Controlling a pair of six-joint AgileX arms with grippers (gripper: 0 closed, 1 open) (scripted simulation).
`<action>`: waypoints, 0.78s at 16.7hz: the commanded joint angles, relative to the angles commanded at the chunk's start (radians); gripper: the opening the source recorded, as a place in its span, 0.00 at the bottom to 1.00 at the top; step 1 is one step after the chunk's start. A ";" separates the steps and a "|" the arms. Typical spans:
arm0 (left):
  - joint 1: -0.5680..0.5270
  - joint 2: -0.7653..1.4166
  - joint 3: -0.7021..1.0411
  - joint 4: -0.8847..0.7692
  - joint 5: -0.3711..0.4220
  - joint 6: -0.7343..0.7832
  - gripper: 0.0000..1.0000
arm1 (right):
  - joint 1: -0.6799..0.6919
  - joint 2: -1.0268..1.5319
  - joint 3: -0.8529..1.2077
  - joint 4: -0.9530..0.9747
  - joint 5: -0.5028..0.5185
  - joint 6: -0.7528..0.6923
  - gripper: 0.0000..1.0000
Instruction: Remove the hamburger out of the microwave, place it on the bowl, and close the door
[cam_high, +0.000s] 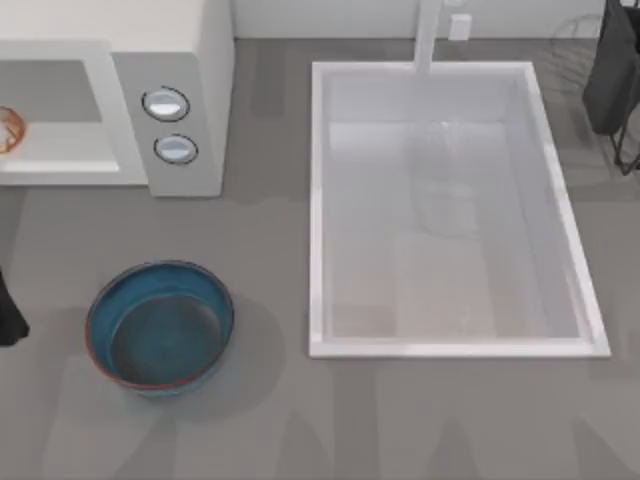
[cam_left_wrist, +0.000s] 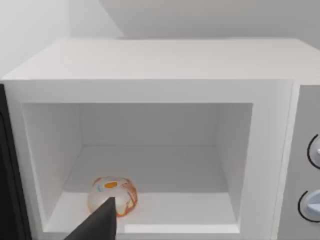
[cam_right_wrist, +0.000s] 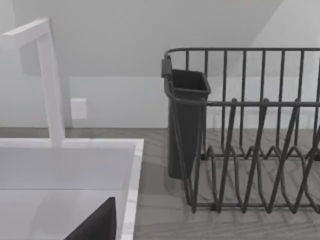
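One dark wedge of the left gripper (cam_left_wrist: 97, 225) showed in the left wrist view, and whether that gripper was spread or closed could not be told. The wedge sat in front of the small pale cream hamburger with orange-brown patches (cam_left_wrist: 113, 196), partly covering its lower edge; whether they touched could not be told. The hamburger lay on the cavity floor of the white-grey boxy microwave (cam_left_wrist: 150, 65), towards the front. The cavity stood open, and two round silver dials (cam_high: 166, 104) faced out from the panel beside it. In the top view the microwave was at the table's back left, with the hamburger at the picture's left edge.

The round teal-blue glazed bowl with a reddish-brown rim (cam_high: 205, 295) stood in front of the microwave, well apart from it, its dark inside bare.

The right gripper (cam_right_wrist: 95, 226), its spread also impossible to tell, hung to the right of the large white rectangular sink (cam_right_wrist: 131, 180), near a dark wire dish rack (cam_right_wrist: 250, 150).
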 joint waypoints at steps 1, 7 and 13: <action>0.007 0.072 0.033 0.034 0.008 0.003 1.00 | 0.000 0.000 0.000 0.000 0.000 0.000 1.00; 0.065 0.669 0.290 0.298 0.073 0.028 1.00 | 0.000 0.000 0.000 0.000 0.000 0.000 1.00; 0.129 1.378 0.578 0.594 0.144 0.056 1.00 | 0.000 0.000 0.000 0.000 0.000 0.000 1.00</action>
